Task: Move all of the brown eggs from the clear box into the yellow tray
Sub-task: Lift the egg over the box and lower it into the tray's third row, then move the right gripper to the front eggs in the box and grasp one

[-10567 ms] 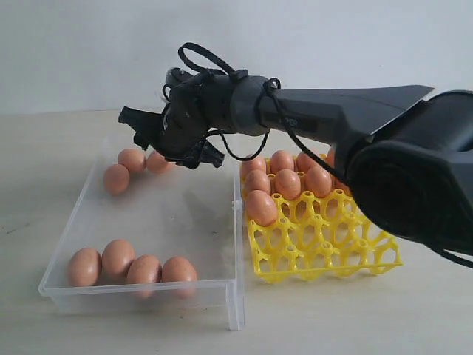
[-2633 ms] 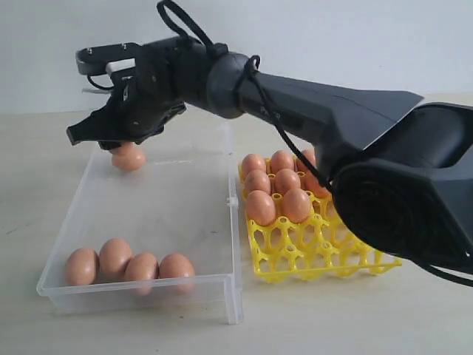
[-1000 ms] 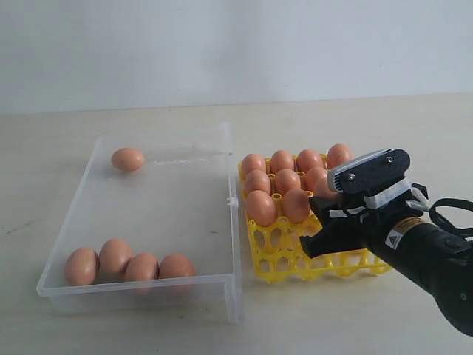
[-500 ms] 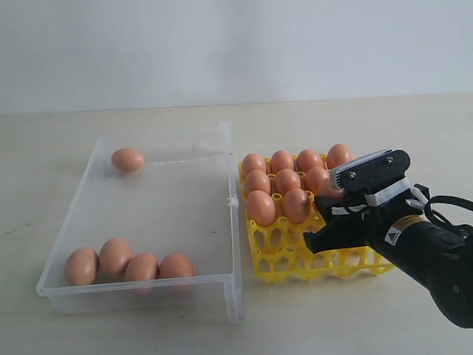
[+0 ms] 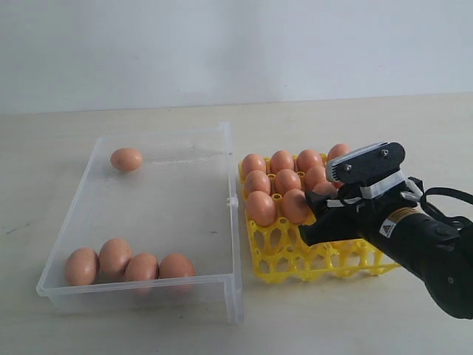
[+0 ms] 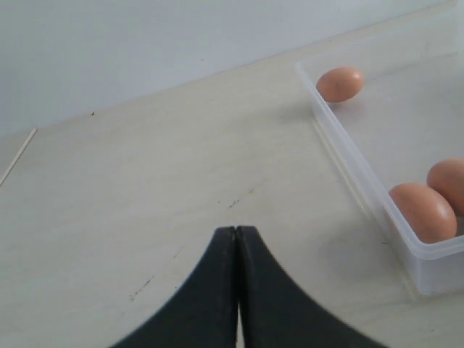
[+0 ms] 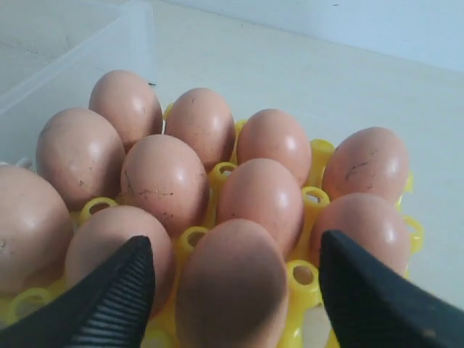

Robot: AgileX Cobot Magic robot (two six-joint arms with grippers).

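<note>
Right gripper (image 7: pixel 235 239) closing around an egg (image 7: pixel 232 297) seated in the yellow tray (image 5: pixel 295 262); next, fetch 5 brown eggs (image 5: pixel 118 259) from clear box (image 5: pixel 230 244), at left.

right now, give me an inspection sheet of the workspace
surface: pale table, a few small dark marks in the left wrist view
job's things: clear box holds five brown eggs, four at the near wall, one alone in a far corner; yellow tray has its far rows filled, near cells empty
clutter: nothing seen
grippers: right gripper open, fingers either side of an egg seated in the tray; left gripper shut over bare table beside the box
cables: black cable looping at the right arm's wrist
surroundings: plain pale wall
</note>
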